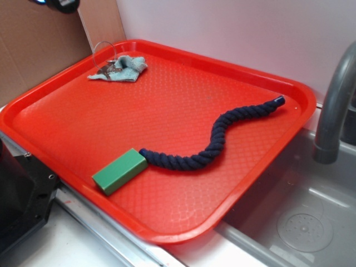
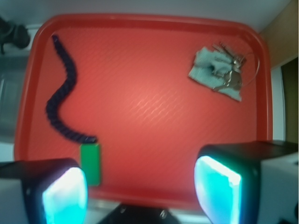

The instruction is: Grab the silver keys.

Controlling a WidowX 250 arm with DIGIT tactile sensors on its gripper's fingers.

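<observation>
Seen from the wrist, pincer (image 2: 140, 186) spread wide and holding nothing, its two lit fingertips (image 2: 63, 196) framing the near rim of the red tray (image 2: 149, 22), high above it and well apart from everything. At about 1 o'clock from there, near the far right corner of the tray, the silver keys (image 2: 230, 77), lying partly on top of the pale terry cloth (image 2: 208, 72) with their thin wire ring (image 2: 256, 65) looping out toward the tray wall. At about 10 o'clock, the green block (image 2: 90, 163) touching one end of the dark blue rope (image 2: 60, 93), both well apart from the keys and unlikely to interfere. Main risk, judged from this layout: closing on cloth together with keys, or on cloth alone, since metal and fabric overlap and the bunch is small and flat. Second risk: a descent too close to the corner, with one fingertip striking the raised tray rim before reaching the metal. Third: pinching only the wire ring, thin and springy, likely to slip out or let the bunch swing and drop. In the exterior view, keys at 10 o'clock of the tray, ring standing up against the rim, brown panel and pale wall just beyond; exact key count too blurred to tell
</observation>
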